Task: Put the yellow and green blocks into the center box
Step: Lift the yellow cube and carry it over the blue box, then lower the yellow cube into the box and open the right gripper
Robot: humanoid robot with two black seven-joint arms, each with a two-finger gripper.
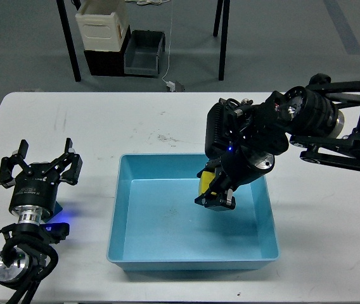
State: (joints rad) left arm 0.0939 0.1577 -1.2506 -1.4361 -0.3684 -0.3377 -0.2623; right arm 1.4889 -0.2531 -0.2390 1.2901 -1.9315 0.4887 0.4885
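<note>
My right gripper [213,192] reaches in from the right and is shut on a yellow block [206,182]. It holds the block above the light blue center box [124,215], over the right half of the box floor. My left gripper [39,166] is open and empty above the table at the far left, well apart from the box. A green block shows partly behind it in the head view.
The white table [167,120] carries the box in the middle. Behind the table on the floor stand a white bin [101,25], a dark bin [143,54] and black table legs.
</note>
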